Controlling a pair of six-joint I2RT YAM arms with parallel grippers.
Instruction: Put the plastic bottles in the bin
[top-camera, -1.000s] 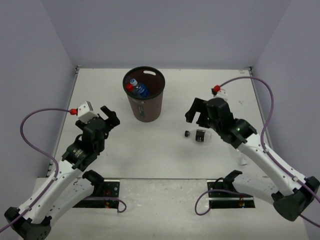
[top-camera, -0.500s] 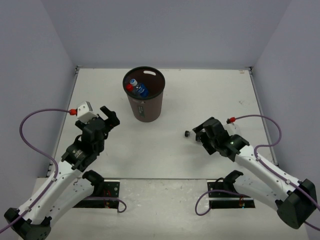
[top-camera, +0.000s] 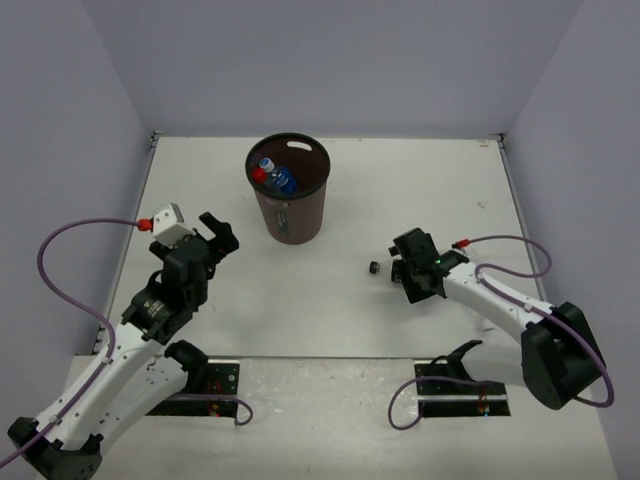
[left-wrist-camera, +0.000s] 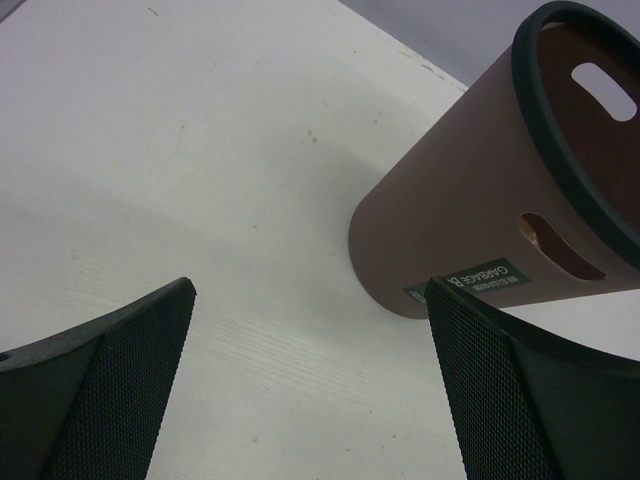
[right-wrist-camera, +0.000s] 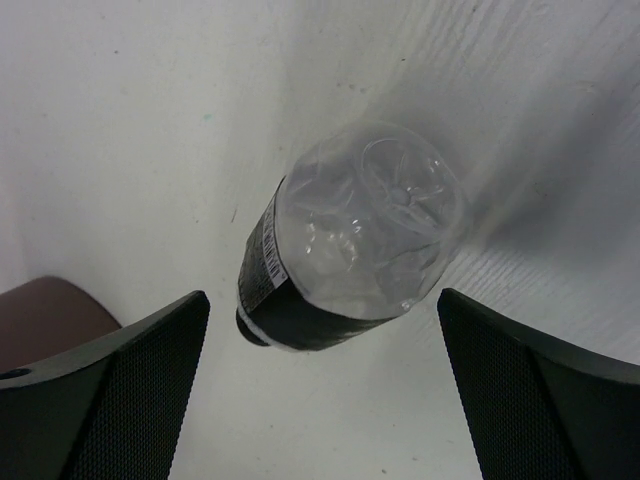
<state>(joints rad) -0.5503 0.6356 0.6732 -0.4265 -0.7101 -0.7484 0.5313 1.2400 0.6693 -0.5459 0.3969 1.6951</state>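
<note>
Black-label bottle (right-wrist-camera: 350, 230) between wide-spread fingers (right-wrist-camera: 100, 400) of right gripper (right-wrist-camera: 322, 294)

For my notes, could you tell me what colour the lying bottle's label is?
Black label on the bottle; right wrist view shows it best.

Item 1. Sticker (left-wrist-camera: 468, 281) on the outer wall of the bin (left-wrist-camera: 470, 190), low on its side under the handle slot: dark green, white capitals reading "GARBAGE B"; the letters after that cannot be made out. A smaller line of print above them is too fine to read.

Item 2. Black label (right-wrist-camera: 262, 262) on the clear bottle (right-wrist-camera: 350, 235) lying on the table, well apart from the bin: fine white print, illegible.

Item 3. Bottles inside the bin: nothing readable.
</note>
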